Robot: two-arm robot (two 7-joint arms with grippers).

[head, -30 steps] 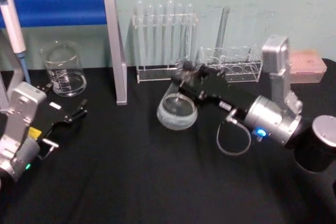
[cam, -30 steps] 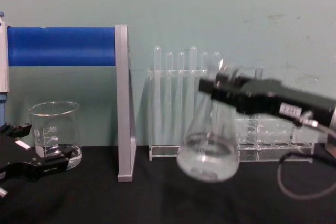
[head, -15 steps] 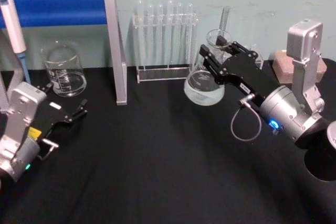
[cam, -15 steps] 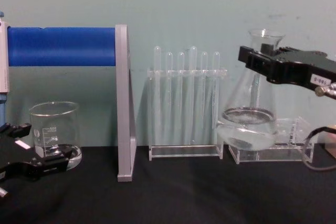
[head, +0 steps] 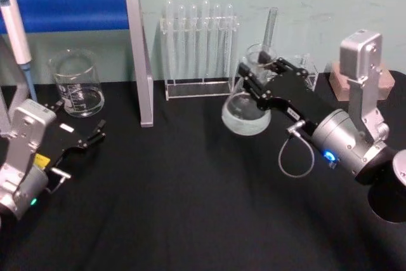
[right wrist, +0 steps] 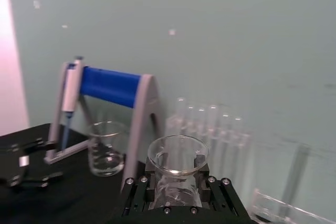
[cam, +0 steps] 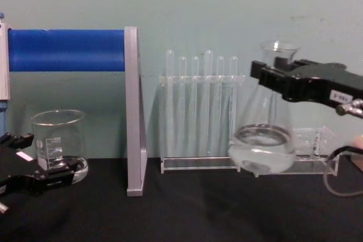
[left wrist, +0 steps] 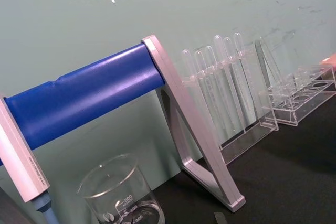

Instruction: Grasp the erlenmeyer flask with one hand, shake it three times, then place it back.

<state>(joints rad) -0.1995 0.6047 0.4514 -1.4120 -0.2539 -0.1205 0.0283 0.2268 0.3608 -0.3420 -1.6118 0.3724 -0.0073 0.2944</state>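
- Table [head: 177, 207]: black cloth cover, with glassware set along its far edge.
- Left gripper [head: 79, 122]: nearest item, at 9 o'clock on the table and low over the cloth. Its jaws stand apart and hold nothing. It is well apart from the flask.
- Right gripper [head: 257, 77]: reaches in from 3 o'clock towards 1 o'clock. Its black jaws are clamped around the neck of the erlenmeyer flask [head: 246, 113], just below the flared rim.
- Erlenmeyer flask: at 1 o'clock, carried in the right gripper. The chest view shows it close to upright, with its round base clear of the table. A line of clear liquid shows across the lower body. It hangs in front of the racks and touches neither.
- Beaker [head: 77, 87]: stands upright on the table at 10 o'clock, beyond the left gripper, with printed graduations facing forward.
- Stand [head: 139, 55]: grey uprights with a blue crossbar, spanning 10 to 11 o'clock. A pipette [head: 16, 30] hangs at its left end.
- Test tube rack [head: 200, 42]: clear plastic, at 12 o'clock against the wall, holding a row of upright tubes.
- Low clear rack [cam: 317, 151]: at 1 to 2 o'clock, behind the flask.
- Pinkish block [head: 384, 79]: at 2 o'clock on the far edge, partly hidden by the right arm.
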